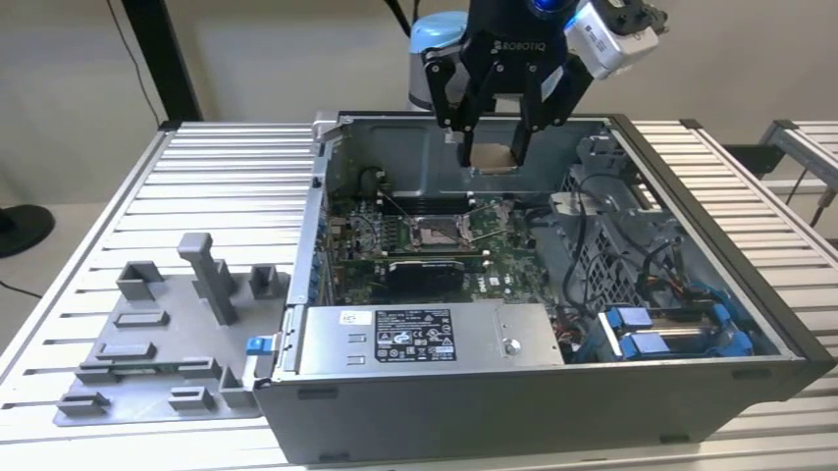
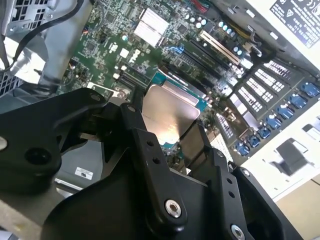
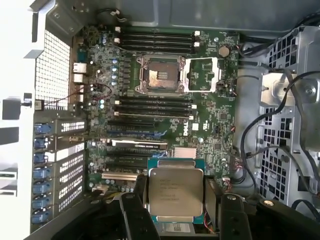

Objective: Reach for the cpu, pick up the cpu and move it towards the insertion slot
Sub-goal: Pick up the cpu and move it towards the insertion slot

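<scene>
My gripper hangs over the back part of the open computer case, shut on the cpu, a thin square chip with a silvery top. Both wrist views show the cpu clamped flat between the two black fingers. The insertion slot, a square socket with a shiny metal frame and dark centre, lies on the green board below the gripper and nearer the exterior view's left. In the first wrist view the insertion slot stands open, its load plate folded out beside it, well apart from the held chip.
A silver labelled box fills the case's front left. Grey cables and a blue-tabbed drive bay crowd the exterior view's right side. A grey plastic tray with upright blocks sits on the slatted table outside the case.
</scene>
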Controlling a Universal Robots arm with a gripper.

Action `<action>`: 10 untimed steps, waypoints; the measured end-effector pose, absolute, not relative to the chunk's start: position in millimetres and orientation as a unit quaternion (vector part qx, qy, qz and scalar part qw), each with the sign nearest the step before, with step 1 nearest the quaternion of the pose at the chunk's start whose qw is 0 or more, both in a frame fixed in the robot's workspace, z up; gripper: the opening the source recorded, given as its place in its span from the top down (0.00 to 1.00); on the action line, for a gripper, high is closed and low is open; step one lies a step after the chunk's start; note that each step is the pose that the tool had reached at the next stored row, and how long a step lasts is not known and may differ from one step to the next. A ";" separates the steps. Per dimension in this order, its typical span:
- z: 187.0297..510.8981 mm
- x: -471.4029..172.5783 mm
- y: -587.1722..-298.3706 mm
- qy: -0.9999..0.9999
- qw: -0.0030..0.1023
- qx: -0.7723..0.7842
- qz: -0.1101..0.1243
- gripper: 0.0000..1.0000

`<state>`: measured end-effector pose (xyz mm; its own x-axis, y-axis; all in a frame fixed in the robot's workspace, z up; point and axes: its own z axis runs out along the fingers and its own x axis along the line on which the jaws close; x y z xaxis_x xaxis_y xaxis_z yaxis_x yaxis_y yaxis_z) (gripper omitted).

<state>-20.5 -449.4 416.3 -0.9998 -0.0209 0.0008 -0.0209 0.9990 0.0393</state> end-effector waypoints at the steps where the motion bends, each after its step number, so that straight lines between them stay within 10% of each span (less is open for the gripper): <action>1: 416.2 -21.0 -447.5 -1.000 0.001 0.010 -0.020 1.00; 10: 412.5 -24.4 -434.2 -1.000 0.001 0.010 -0.020 1.00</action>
